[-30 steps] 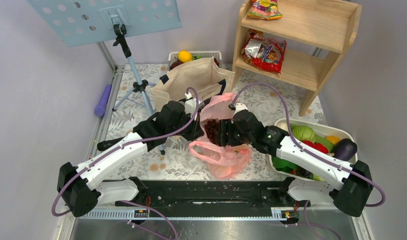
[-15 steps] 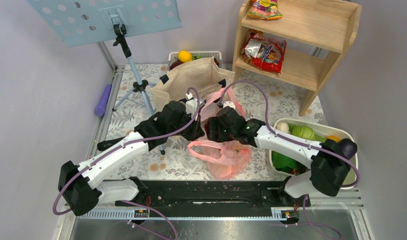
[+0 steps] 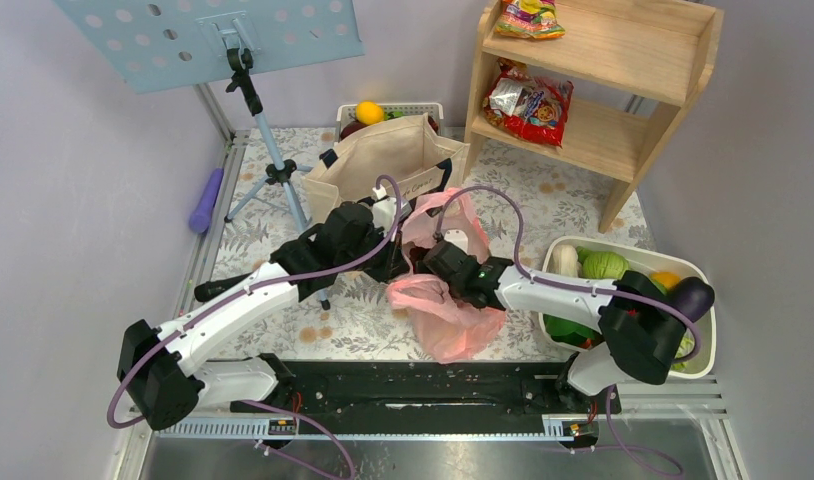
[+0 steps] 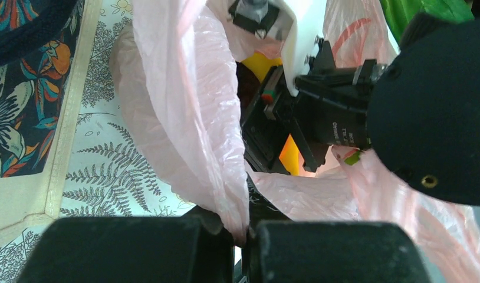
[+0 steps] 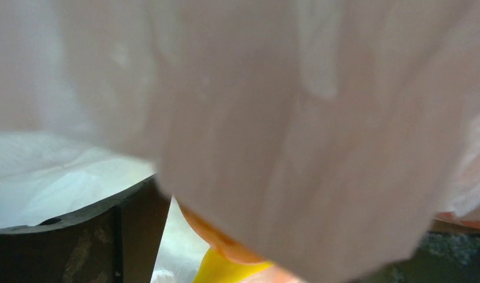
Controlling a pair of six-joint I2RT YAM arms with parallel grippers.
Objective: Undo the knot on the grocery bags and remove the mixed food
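A pink grocery bag (image 3: 445, 312) lies at the table's middle with its mouth open; no knot shows. My left gripper (image 3: 399, 262) is shut on the bag's left edge, and thin pink plastic (image 4: 190, 118) runs up from between its jaws (image 4: 245, 234). My right gripper (image 3: 433, 262) reaches into the bag's mouth, seen in the left wrist view (image 4: 285, 138). In the right wrist view pink plastic (image 5: 285, 106) covers most of the frame. The right gripper (image 5: 285, 247) stands open, with a yellow food item (image 5: 226, 268) between its fingers (image 5: 78, 236). More yellow (image 4: 289, 156) shows beside it.
A beige canvas tote (image 3: 383, 160) stands just behind the bag. A white bin (image 3: 623, 246) of produce sits at the right. A wooden shelf (image 3: 623, 130) holds snack packets. A stand's tripod (image 3: 273, 172) and a purple object (image 3: 205, 200) are at the left.
My right arm has lowered its gripper into the bag's mouth. The dark grapes seen earlier are now hidden. The left arm has held still.
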